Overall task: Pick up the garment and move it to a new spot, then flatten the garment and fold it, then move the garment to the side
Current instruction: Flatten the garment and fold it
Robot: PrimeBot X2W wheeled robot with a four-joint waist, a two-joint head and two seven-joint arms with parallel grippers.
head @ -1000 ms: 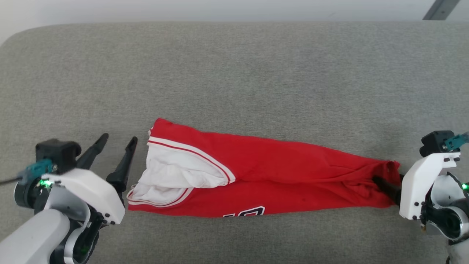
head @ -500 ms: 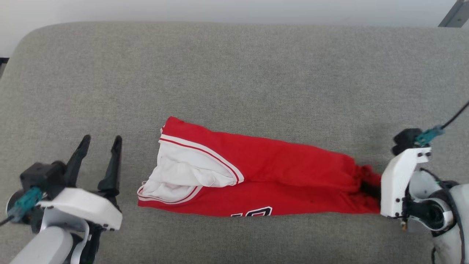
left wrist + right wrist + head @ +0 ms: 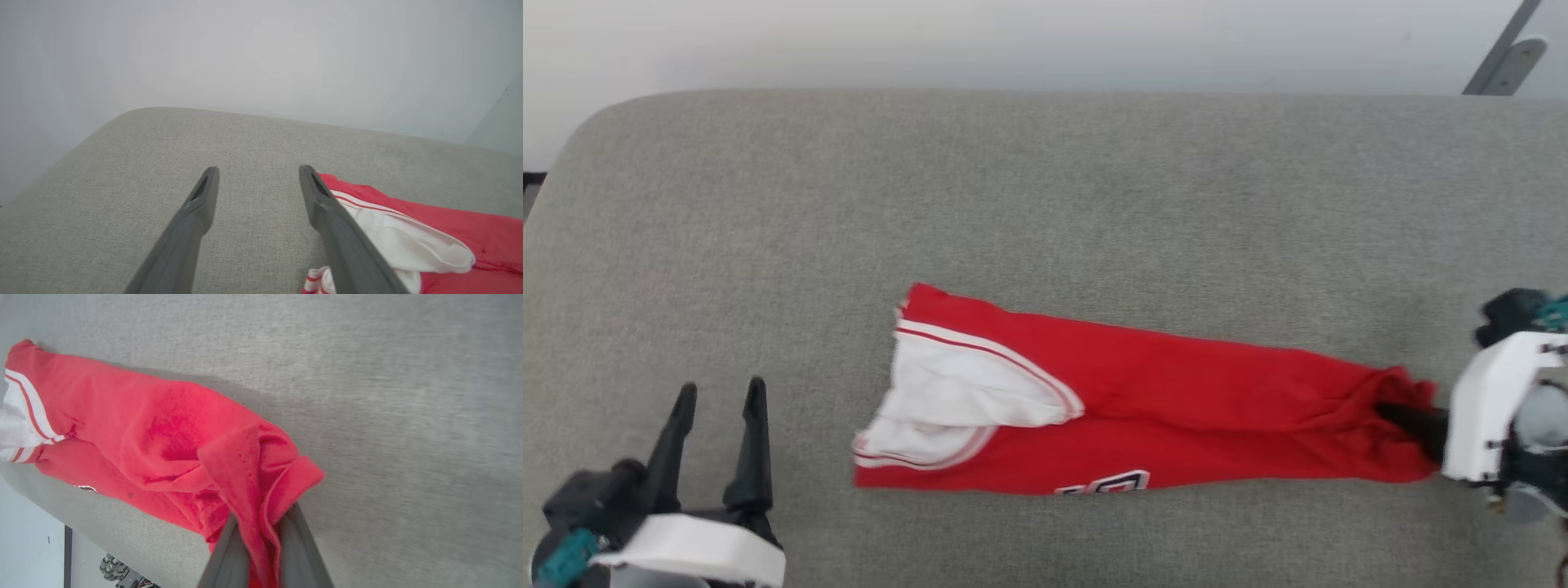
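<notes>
Pinching garment (image 3: 1176, 392) end, right fingers (image 3: 303, 555) (fabric bunched between), left fingers (image 3: 196, 216) wide, apart.

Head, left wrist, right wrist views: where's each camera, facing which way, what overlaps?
Head: on the head, facing down at a red soft-fabric T-shirt with white sleeves on a grey upholstered surface; left gripper and right gripper show.
Left wrist: along the open left gripper, toward a pale wall.
Right wrist: along the right gripper, shut on the T-shirt.
Shared: the T-shirt.
</notes>
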